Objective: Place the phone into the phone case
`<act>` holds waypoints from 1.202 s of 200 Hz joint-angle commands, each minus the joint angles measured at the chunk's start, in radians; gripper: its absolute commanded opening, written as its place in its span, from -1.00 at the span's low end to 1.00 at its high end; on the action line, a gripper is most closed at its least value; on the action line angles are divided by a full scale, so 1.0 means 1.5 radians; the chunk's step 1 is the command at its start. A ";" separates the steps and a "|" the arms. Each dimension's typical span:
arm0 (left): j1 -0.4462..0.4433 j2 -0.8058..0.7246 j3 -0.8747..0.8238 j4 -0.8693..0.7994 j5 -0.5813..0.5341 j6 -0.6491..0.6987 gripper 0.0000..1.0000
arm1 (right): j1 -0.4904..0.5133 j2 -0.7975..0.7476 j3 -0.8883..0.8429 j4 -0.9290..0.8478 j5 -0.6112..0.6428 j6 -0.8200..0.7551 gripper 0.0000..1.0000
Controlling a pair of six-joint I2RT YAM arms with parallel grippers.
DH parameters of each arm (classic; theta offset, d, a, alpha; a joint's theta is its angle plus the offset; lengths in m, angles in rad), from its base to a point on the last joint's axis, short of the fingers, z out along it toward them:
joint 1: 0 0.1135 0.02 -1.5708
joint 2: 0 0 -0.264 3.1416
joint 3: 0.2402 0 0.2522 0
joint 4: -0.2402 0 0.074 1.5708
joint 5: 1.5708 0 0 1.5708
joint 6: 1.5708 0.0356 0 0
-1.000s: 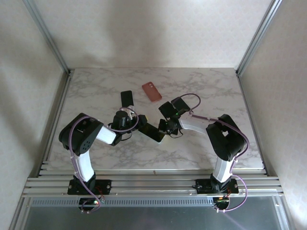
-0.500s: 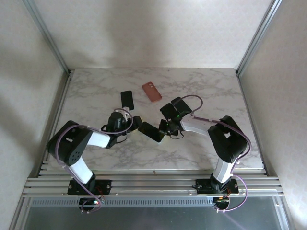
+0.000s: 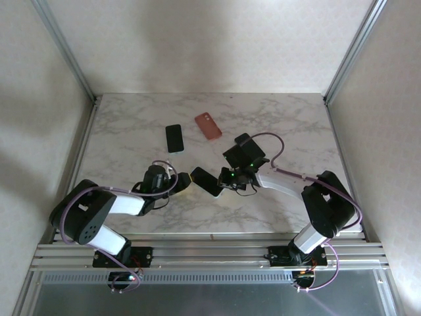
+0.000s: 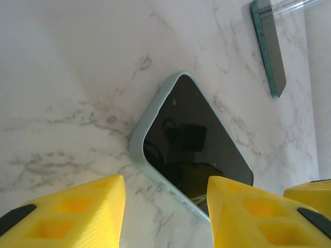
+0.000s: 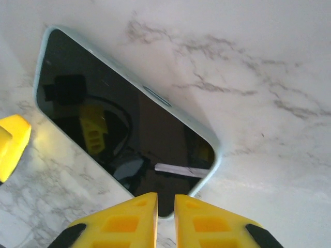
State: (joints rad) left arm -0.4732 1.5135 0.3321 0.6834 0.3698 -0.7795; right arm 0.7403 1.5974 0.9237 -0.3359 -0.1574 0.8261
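Right wrist view: the phone (image 5: 119, 129) lies flat on the marble table (image 5: 269, 62) with its dark screen up. A pale green phone case (image 5: 156, 96) runs all round its edge. So I think the phone is in the case now, and the job is at its last step, which is making sure it sits snug.

The right gripper (image 5: 165, 206) is right at one corner of the phone. Its yellow fingers (image 5: 124, 219) are pressed almost together, with just a thin slit between them. I cannot tell if they touch the phone.

In the left wrist view, the left gripper (image 4: 164, 199) sits low at the opposite end of the phone. Its fingers (image 4: 72, 206) are partly open and hold nothing.

From the top external view, the phone lies in the middle of the table, between the two grippers. Farther back lie a second dark phone (image 3: 173, 137) and a red case (image 3: 208, 126), well apart from it.

Next, I think each corner needs a soft push down. Then both grippers should lift away slowly, so that the phone does not slide.
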 commanded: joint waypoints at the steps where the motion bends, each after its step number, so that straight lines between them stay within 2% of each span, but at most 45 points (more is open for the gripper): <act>1: -0.014 0.004 -0.007 0.025 0.002 -0.020 -0.10 | 0.001 -0.007 -0.041 0.015 -0.017 0.000 -0.69; 54: -0.032 0.061 0.020 0.055 0.017 -0.028 -0.11 | 0.001 -0.008 -0.085 0.055 -0.032 0.006 -0.73; 112: -0.039 0.142 0.046 0.140 0.025 -0.071 -0.12 | 0.001 0.016 -0.095 0.080 -0.039 0.001 -0.74; 197: -0.036 0.190 0.148 0.109 -0.008 -0.048 -0.13 | 0.001 0.099 -0.026 0.113 -0.031 -0.006 -0.76; 240: -0.020 0.139 0.130 0.091 -0.020 -0.048 -0.13 | 0.001 0.157 0.049 0.109 -0.021 -0.006 -0.78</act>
State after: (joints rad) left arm -0.5182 1.7836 0.5423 0.8528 0.3656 -0.8646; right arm 0.7364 1.7256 0.9321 -0.3676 -0.2138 0.8253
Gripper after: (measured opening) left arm 0.435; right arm 0.114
